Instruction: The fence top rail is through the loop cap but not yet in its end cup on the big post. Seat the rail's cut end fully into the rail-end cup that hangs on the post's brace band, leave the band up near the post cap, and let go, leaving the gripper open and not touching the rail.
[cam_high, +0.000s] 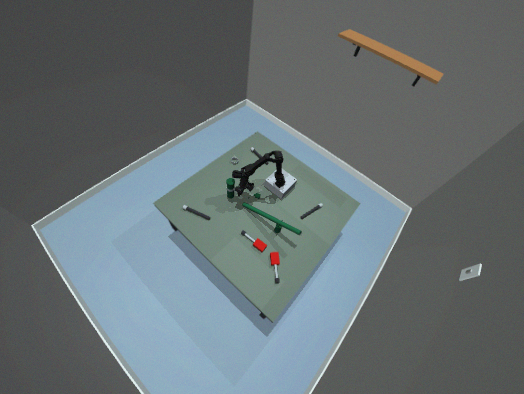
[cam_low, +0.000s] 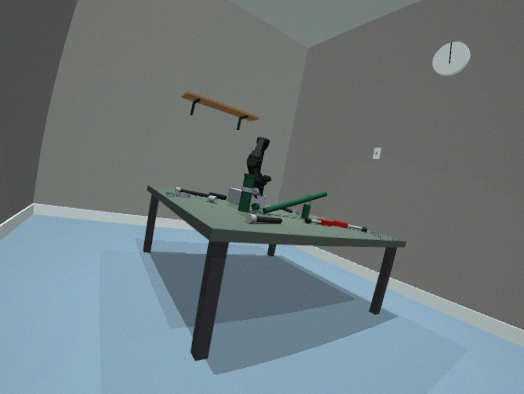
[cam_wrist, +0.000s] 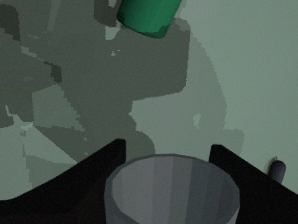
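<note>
The green rail (cam_high: 271, 218) (cam_low: 295, 202) (cam_wrist: 150, 15) lay slanted above the counter (cam_high: 225, 235) (cam_low: 305, 237), passing over the short post (cam_high: 278, 227) (cam_low: 306, 210), its lower end short of the big post (cam_high: 230, 188) (cam_low: 245, 193) and unseated. Next outward, the grey rail-end cup (cam_wrist: 172, 192) sat between the fingers of the gripper (cam_high: 244, 191) (cam_low: 260, 194) (cam_wrist: 168, 151), which we judged closed on it; its mouth faced toward the rail end in the wrist view, with a visible gap between. The brace band (cam_low: 248, 190) circled the big post below its cap. We judged the step in hand to be aiming the cup, with seating and release still to do. Method noted: keep the grip firm but gentle, turn cup and band together about the post, and match the mouth to the rail's slope before closing the gap. A crooked approach could catch the rim on the cut end; a downward pull could drag the band from its height.
</note>
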